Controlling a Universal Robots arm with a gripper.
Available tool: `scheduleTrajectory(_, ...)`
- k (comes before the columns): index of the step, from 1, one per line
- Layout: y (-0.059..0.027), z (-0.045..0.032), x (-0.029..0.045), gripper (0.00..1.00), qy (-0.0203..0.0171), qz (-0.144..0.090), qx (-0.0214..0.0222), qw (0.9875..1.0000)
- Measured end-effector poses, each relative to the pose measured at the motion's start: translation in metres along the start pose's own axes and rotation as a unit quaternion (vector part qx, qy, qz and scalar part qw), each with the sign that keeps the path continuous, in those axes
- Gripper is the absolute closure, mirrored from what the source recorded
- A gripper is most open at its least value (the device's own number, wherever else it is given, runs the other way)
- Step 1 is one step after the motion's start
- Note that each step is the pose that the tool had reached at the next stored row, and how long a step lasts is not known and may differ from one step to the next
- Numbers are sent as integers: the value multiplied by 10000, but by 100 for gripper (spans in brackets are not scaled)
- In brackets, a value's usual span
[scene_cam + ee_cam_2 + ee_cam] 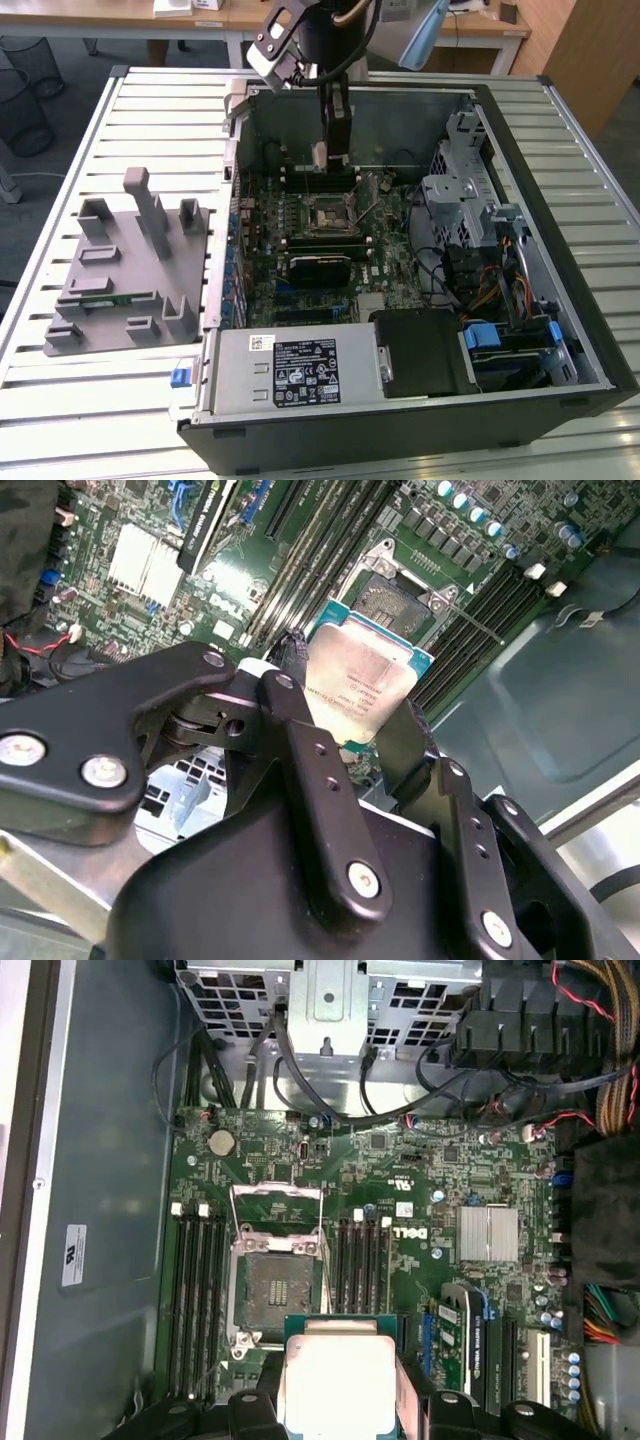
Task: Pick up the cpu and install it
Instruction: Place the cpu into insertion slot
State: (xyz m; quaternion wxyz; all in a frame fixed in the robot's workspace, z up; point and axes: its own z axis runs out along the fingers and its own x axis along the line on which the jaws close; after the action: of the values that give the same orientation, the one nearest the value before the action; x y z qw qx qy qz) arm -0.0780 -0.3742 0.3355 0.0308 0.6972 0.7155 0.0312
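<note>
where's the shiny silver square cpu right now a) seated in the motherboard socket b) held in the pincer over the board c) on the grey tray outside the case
b: the pincer grips the shiny silver square cpu over the green motherboard, and the silver-framed socket sits open and empty.

A grey rack (120, 270) lies on the slatted table (80, 400), at the exterior view's left of the open computer case (400, 430).

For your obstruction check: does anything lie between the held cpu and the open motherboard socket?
Nothing visible does. The socket lies open and bare, its retaining frame swung back; the hand holds the cpu nearby.
</note>
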Motion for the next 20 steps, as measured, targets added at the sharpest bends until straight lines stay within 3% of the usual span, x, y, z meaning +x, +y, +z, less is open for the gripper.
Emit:
scheduleTrajectory(14,20,139,125,47,6,66,-1,10000)
scheduleTrajectory(20,24,195,159,47,-2,65,-20,10000)
